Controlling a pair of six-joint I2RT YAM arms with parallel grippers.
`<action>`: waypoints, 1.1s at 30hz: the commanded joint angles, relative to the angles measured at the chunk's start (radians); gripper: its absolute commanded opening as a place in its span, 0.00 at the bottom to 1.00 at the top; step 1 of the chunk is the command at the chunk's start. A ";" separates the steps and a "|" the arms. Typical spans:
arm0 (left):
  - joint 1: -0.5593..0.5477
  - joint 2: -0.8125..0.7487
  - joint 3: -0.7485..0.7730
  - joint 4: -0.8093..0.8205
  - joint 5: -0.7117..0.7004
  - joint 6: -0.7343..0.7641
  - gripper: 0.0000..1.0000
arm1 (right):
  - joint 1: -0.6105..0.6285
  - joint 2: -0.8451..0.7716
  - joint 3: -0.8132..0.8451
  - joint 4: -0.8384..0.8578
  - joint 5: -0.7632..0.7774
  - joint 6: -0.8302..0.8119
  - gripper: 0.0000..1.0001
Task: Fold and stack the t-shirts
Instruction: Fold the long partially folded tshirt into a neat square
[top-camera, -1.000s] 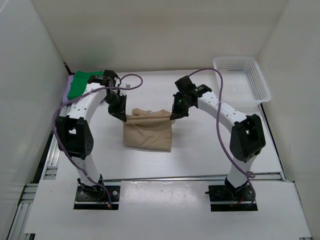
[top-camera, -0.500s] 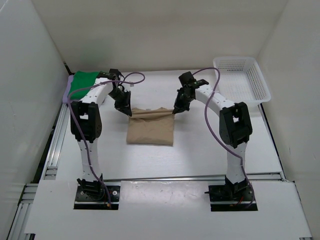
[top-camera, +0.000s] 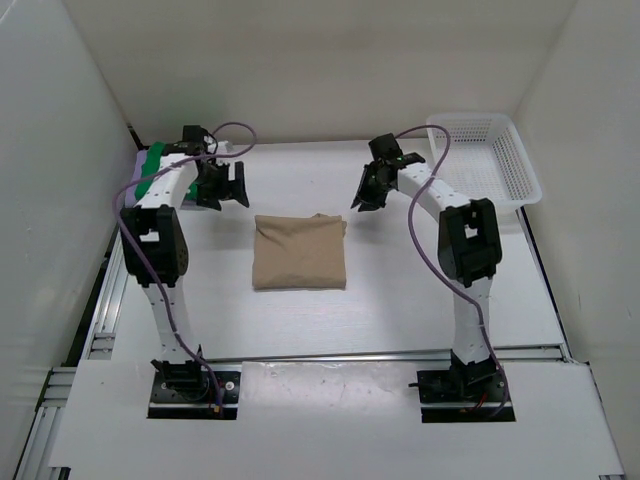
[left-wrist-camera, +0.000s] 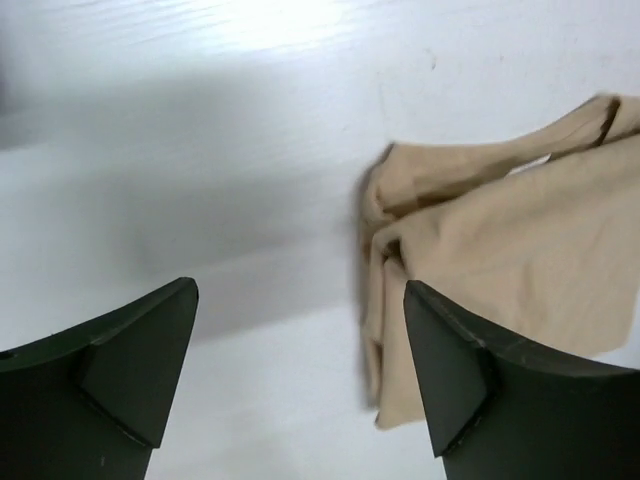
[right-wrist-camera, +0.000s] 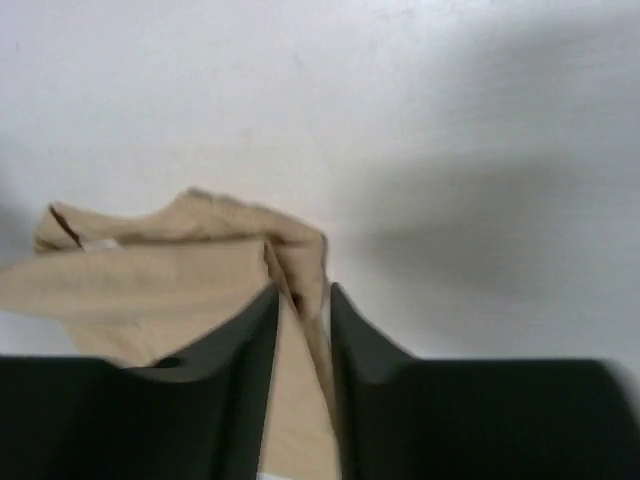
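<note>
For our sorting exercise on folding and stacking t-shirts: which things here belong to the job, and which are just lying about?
Job: folded beige tan cloth t-shirt, centre; bright green cloth t-shirt, far left; lavender cloth edge beneath it.
Lying about: white plastic mesh basket, far right corner.

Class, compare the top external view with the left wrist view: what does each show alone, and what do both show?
Only the top view: the white basket at the far right, the green shirt at the far left, the right claw, and the beige shirt as a whole folded rectangle. Only the left wrist view: the bunched layers at that shirt's corner, close up. Both: the beige shirt, the white table, and the left claw, open and holding nothing.
</note>
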 joint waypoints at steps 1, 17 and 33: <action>-0.025 -0.235 -0.113 0.177 -0.045 0.008 0.93 | 0.086 -0.180 -0.116 0.101 0.044 -0.055 0.22; -0.196 0.081 0.010 0.050 -0.036 0.008 0.30 | 0.120 0.134 0.093 0.130 -0.085 0.124 0.00; -0.063 -0.083 -0.017 0.152 0.104 0.008 1.00 | 0.026 0.081 0.140 0.129 -0.056 0.111 0.20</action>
